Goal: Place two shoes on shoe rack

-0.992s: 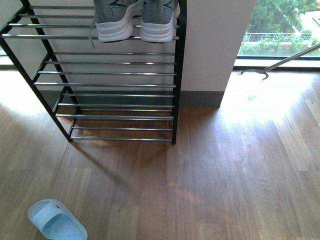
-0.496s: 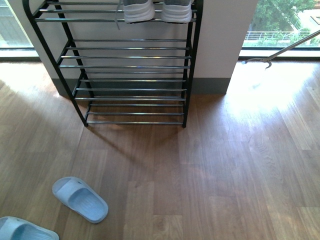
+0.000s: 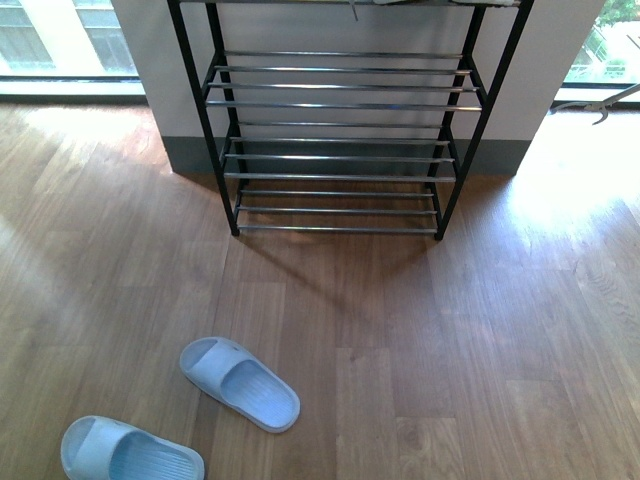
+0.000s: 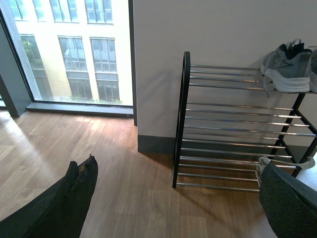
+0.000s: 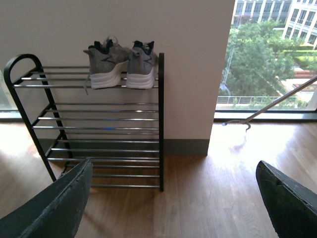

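Light-blue slides: we saw the first slide (image 3: 130, 455) in the lower left corner of the front view, cut off by the bottom edge. The second slide (image 3: 240, 383) lay just right of it and higher, close by but not touching. Both lay on the wood floor (image 3: 470, 360).
Shoe rack: we found the shoe rack (image 3: 340, 140) in the upper middle of the front view. It stood against the white wall (image 3: 150, 60), well apart from both slides.
Grey sneakers: in the right wrist view we saw the grey sneakers (image 5: 106, 69) side by side on the rack's top shelf, in the upper left of that frame, with a lace hanging down.
Left gripper: we saw the left gripper (image 4: 176, 166) spread wide and grasping nothing, its dark fingers (image 4: 74, 198) in the lower corners of its frame.
Right gripper: the right gripper (image 5: 173, 166) was likewise released and held nothing.
Metal rod: a thin metal rod (image 3: 600, 105) slanted in at the upper right edge of the front view.
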Motion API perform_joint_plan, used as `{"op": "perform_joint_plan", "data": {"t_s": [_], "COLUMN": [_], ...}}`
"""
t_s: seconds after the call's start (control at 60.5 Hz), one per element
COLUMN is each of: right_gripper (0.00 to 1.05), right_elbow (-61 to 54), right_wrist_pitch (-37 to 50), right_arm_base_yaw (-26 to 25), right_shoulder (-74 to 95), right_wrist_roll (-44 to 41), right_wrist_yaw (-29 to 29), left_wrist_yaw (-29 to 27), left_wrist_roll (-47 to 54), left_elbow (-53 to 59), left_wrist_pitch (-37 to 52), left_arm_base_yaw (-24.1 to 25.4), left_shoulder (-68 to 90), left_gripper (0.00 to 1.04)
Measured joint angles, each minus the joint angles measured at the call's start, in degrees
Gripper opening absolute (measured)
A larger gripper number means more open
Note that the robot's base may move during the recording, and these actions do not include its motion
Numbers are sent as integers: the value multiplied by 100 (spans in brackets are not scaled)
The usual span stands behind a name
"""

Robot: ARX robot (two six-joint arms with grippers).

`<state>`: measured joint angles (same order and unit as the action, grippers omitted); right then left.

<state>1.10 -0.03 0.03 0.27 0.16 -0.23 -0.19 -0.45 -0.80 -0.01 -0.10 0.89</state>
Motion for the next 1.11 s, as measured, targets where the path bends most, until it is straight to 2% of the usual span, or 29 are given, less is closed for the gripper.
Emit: {"op": "perform_joint_plan", "data": {"t_s": [1.108], "right_gripper": [96], "right_elbow": [0], "right_wrist_pitch": [-2], "right_arm_base_yaw": [2], "right_shoulder": [-4], "right_wrist_roll": [0], "right_wrist_yaw": [39], "left_wrist_yaw": [20], "left_wrist_roll": [0], "left_elbow": [0], "left_wrist_pitch": [0], "left_arm_base_yaw": [0], "left_shoulder": [0], "left_gripper": [95]}}
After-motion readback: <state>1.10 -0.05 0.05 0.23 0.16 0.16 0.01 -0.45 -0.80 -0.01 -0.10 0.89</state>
